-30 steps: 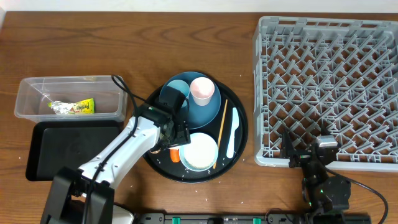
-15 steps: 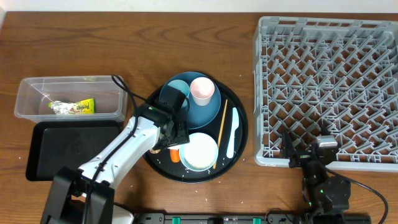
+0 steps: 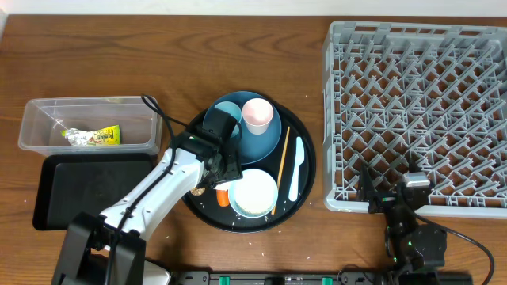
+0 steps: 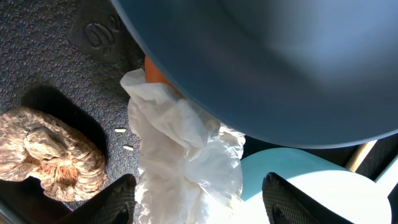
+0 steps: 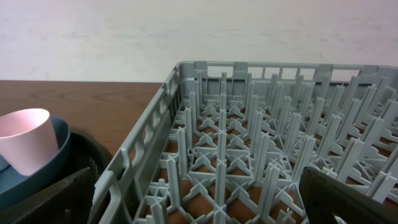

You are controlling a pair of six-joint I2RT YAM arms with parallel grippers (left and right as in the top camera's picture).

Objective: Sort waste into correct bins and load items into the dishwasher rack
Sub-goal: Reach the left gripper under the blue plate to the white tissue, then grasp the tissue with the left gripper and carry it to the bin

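The left gripper [image 4: 199, 186] is hanging low over the round black tray [image 4: 37, 56], its 2 fingers standing apart on either side of the white tissue [image 4: 180, 155]. The tissue is lying crumpled between them, and as far as I can see the right-hand finger is not touching it, so nothing is being squeezed. Just outside the left finger the brown food lump [image 4: 46, 152] is sitting on the tray, with 2 rice grains [image 4: 121, 130] between it and the tissue. Ahead of the fingers the small orange carrot piece [image 4: 154, 71] is peeking out from under the rim of the dark-blue plate [image 4: 280, 62], and the white bowl [image 4: 311, 186] is resting beside the other finger.

The right gripper [image 5: 198, 180] is waiting with its jaws spread wide (nothing in them at all), facing the dishwasher rack [image 5: 261, 143] straight ahead; the pink cup [image 5: 23, 140] is showing off to its left.

Well away from the left gripper, the clear tub [image 3: 32, 127] is holding the snack wrapper [image 3: 103, 136] and crumpled foil [image 3: 75, 137].
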